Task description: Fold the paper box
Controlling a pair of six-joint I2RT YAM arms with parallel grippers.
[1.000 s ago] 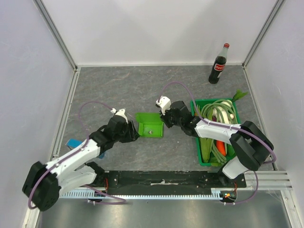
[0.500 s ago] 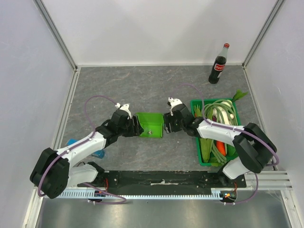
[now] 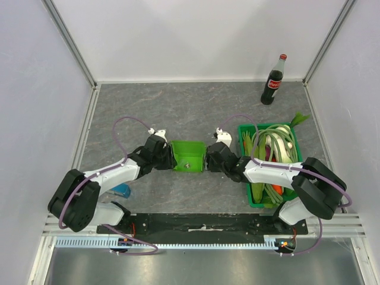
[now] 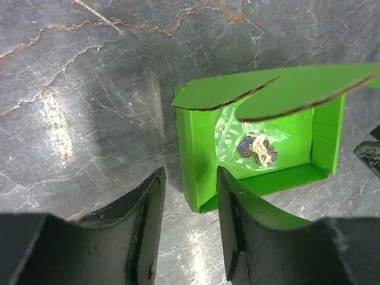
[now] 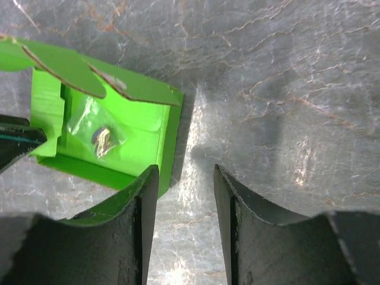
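Observation:
The paper box [image 3: 189,155] is a small lime-green card tray lying on the grey table between my two arms. Two flaps lean over its open top. A small clear bag [image 4: 256,148] lies inside. My left gripper [image 3: 171,158] stands open at the box's left side. In the left wrist view the left gripper [image 4: 190,175] straddles the box's [image 4: 199,148] near corner without pressing it. My right gripper [image 3: 207,159] is open at the box's right side. In the right wrist view the right gripper [image 5: 186,172] has the box [image 5: 136,127] wall just inside its left finger [image 5: 142,214].
A dark-green crate [image 3: 252,126] of vegetables stands under the right arm. A cola bottle [image 3: 274,80] stands at the back right. A small blue block [image 3: 122,190] lies near the left arm's base. White walls enclose the table.
Both grippers have closed in on the box from either side. The right gripper, shut a second ago, has opened. The left arm swung right and forward.

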